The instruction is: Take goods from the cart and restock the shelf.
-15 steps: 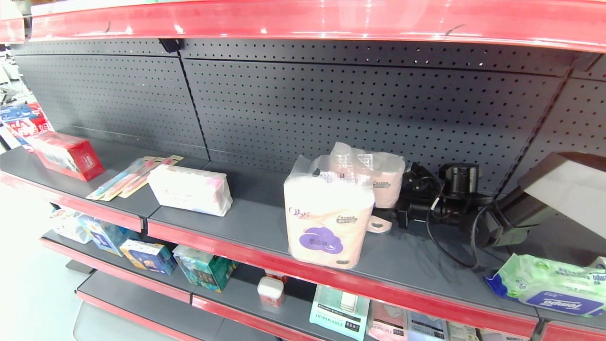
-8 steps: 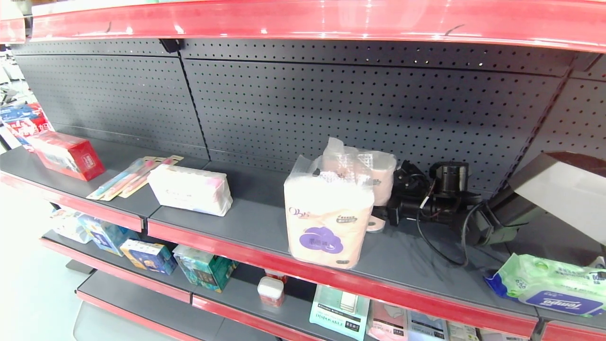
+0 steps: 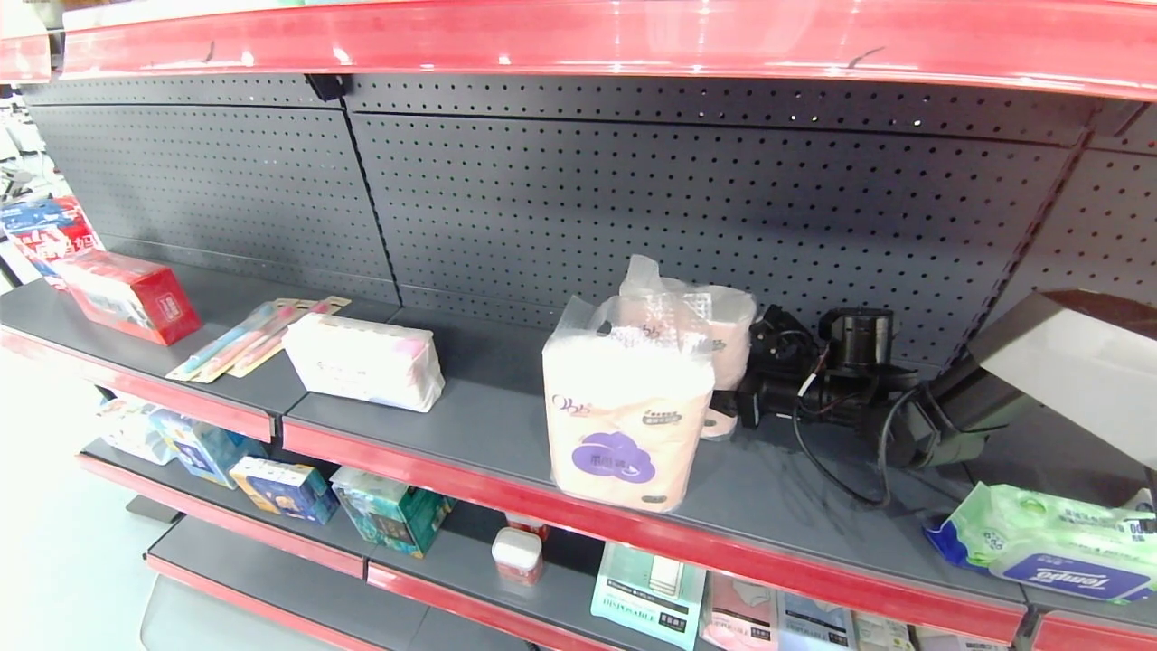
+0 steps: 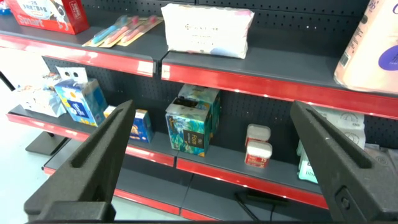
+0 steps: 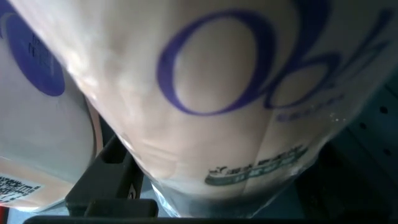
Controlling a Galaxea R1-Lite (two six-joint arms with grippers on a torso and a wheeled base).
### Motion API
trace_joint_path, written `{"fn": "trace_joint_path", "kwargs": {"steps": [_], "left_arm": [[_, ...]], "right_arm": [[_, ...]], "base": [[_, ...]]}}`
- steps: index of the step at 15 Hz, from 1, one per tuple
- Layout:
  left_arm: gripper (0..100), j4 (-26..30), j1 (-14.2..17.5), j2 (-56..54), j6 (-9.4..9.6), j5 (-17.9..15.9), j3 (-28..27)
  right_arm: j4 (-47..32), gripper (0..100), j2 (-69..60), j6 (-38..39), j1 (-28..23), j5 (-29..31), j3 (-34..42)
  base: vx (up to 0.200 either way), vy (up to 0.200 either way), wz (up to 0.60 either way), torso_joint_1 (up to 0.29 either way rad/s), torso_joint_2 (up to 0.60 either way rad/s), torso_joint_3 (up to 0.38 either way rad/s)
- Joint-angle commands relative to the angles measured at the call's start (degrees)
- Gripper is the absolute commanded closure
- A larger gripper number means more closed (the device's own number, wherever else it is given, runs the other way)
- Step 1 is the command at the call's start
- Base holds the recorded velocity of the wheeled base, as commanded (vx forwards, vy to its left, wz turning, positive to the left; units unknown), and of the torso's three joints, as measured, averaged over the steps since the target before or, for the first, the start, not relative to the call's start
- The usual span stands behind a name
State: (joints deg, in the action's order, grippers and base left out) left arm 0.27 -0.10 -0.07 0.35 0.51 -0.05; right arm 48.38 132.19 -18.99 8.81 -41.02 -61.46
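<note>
A peach pack of toilet rolls [image 3: 624, 425] with a purple label stands upright near the shelf's red front edge [image 3: 452, 470]. Right behind it, touching or nearly so, is a second plastic-wrapped roll pack [image 3: 714, 330], with my right gripper [image 3: 723, 402] shut on its lower part from the right. In the right wrist view that held pack [image 5: 236, 93] is pressed close, with a dark finger [image 5: 106, 180] on either side of it. My left gripper [image 4: 211, 109] hangs open in front of the lower shelves, nothing between its fingers; the front pack's corner [image 4: 373, 56] shows above.
On the same shelf lie a white tissue pack [image 3: 366, 362], carded toothbrushes [image 3: 253, 336] and a red box [image 3: 131, 297] to the left, and green-blue wet wipes [image 3: 1048, 542] at the right. Boxes [image 4: 193, 118] and small jars [image 4: 256, 146] fill the lower shelves. Perforated back panel [image 3: 633, 199] behind.
My right arm has shifted the held roll pack slightly leftward along the shelf, still behind the front pack. The last half second shows only a slight shift.
</note>
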Motion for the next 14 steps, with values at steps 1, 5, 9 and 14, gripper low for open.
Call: {"fn": "trace_joint_path", "kwargs": {"steps": [1,5,9,14], "left_arm": [[0,0.0,0.01,0.07,0.0,0.02,0.05],[0,0.0,0.01,0.07,0.0,0.02,-0.04],[0,0.0,0.01,0.07,0.0,0.02,0.05],[0,0.0,0.01,0.07,0.0,0.02,0.05]], "right_arm": [[-0.04,100,0.08,0.01,0.5,0.06,-0.15],[-0.04,100,0.26,1.41,1.65,0.24,-1.64],[-0.04,100,0.34,3.08,2.52,1.91,-2.87],[-0.04,100,0.34,0.18,-0.64,0.77,-0.76]], "base": [[0.0,0.0,0.0,0.0,0.0,0.0],[0.0,0.0,0.0,0.0,0.0,0.0],[0.0,0.0,0.0,0.0,0.0,0.0],[0.0,0.0,0.0,0.0,0.0,0.0]]}}
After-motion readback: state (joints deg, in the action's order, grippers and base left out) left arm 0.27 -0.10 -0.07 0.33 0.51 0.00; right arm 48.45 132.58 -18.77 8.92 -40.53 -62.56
